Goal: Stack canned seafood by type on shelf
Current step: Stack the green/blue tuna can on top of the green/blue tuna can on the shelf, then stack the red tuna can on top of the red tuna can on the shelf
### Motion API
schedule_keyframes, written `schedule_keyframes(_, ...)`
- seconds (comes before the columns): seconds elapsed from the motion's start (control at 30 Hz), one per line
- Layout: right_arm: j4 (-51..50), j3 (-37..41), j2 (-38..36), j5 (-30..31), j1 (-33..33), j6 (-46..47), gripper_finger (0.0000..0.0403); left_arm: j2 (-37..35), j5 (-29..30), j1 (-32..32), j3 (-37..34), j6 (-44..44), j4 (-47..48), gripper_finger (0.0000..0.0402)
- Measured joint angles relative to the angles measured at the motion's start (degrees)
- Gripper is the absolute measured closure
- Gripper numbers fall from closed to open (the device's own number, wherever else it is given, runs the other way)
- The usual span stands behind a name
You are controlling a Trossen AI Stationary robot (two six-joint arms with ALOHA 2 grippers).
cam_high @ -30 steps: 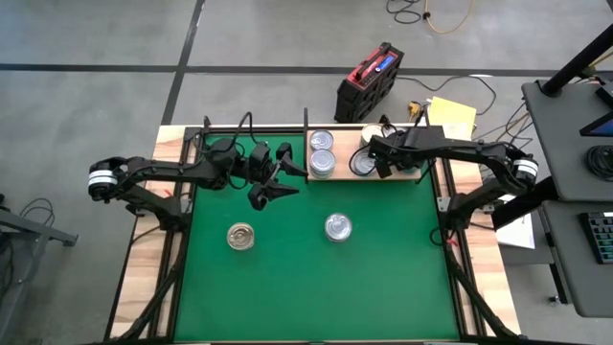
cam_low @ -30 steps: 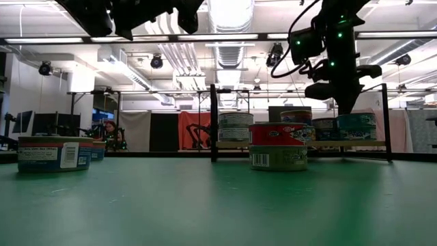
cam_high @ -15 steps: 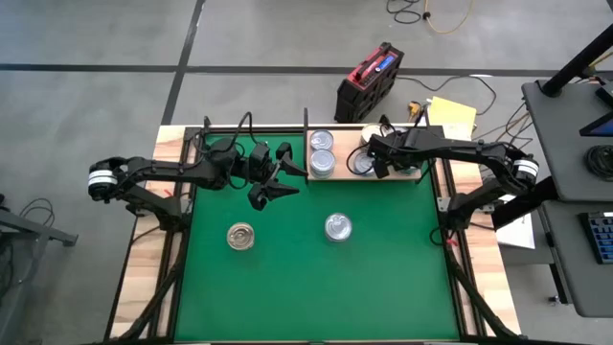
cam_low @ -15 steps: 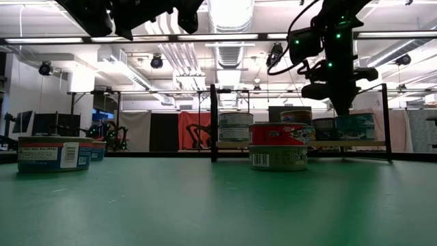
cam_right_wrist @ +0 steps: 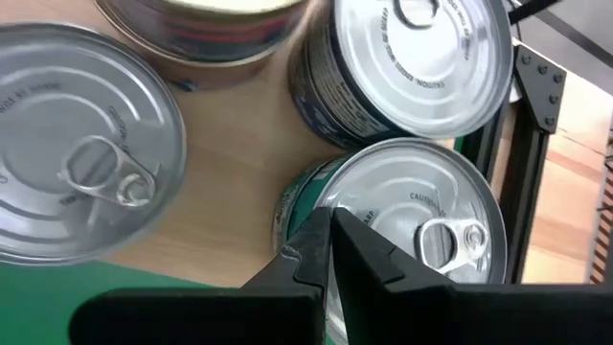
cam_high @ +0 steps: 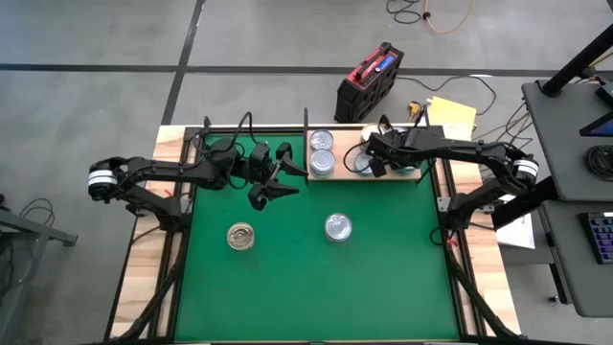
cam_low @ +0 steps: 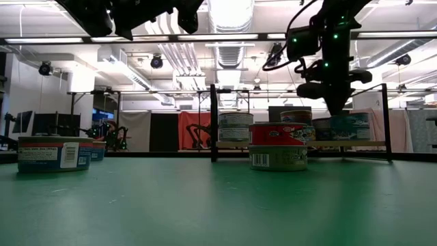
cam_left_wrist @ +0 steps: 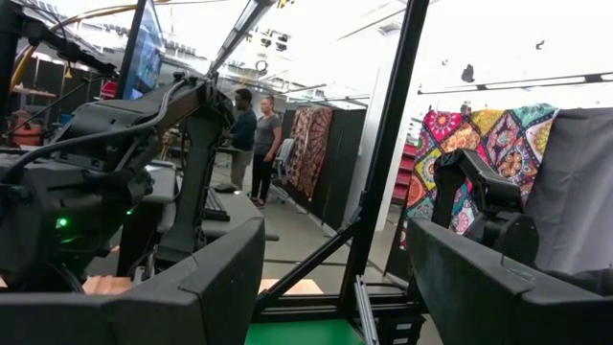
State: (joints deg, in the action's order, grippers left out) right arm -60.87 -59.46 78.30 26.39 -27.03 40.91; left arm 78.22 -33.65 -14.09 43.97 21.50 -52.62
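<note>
The right gripper (cam_right_wrist: pixel 330 240) hangs with its fingers pressed shut and empty, tips over a silver-lidded can (cam_right_wrist: pixel 407 220) on the shelf (cam_high: pixel 402 172). More cans (cam_right_wrist: pixel 77 158) crowd close on that board, near its black frame post (cam_right_wrist: pixel 522 125). The left gripper (cam_high: pixel 273 177) hovers spread wide over the counter's green mat (cam_high: pixel 383 278), holding nothing. A loose can and a stack of two sit apart on open mat, well clear of both.

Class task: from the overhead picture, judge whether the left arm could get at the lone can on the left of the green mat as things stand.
Probably yes. The left gripper hangs with jaws open above the green mat, and the can stands alone, nothing between them.
</note>
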Motion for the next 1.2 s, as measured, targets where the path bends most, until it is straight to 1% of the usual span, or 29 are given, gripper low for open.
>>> schedule_keyframes(0.4, 0.8, -0.8, -0.3, 0.8, 0.0, -1.9, 0.0394, 0.0, 0.0, 0.0, 0.0, 0.2, 0.0, 0.0162)
schedule_keyframes(0.57, 0.9, -3.0, -2.6, 1.9, 1.0, -4.0, 0.0394, 0.0, 0.2, 0.0, 0.0, 1.3, 0.0, 0.0162)
schedule_keyframes(0.7, 1.4, -3.6, -6.7, 2.1, 4.0, -4.5, 0.0394, 0.1, 1.2, 0.9, -0.2, 2.0, 0.3, 0.0163)
schedule_keyframes(0.83, 3.6, -2.3, -12.2, 3.4, 10.9, -4.4, 0.0394, 0.1, 2.6, 3.0, -0.4, 2.2, 1.2, 0.0168)
schedule_keyframes(1.0, 10.6, -0.2, -17.5, 6.6, 23.5, -3.4, 0.0394, 0.1, 5.3, 6.5, -0.5, 2.5, 2.6, 0.0174)
schedule_keyframes(1.13, 16.0, 1.7, -18.3, 8.3, 33.1, -3.5, 0.0394, 0.1, 10.6, 10.4, -0.5, 1.9, 5.2, 0.0179)
schedule_keyframes(1.2, 16.9, 2.3, -17.7, 9.1, 37.4, -3.0, 0.0394, 0.1, 14.7, 13.0, -0.5, 0.7, 7.5, 0.0181)
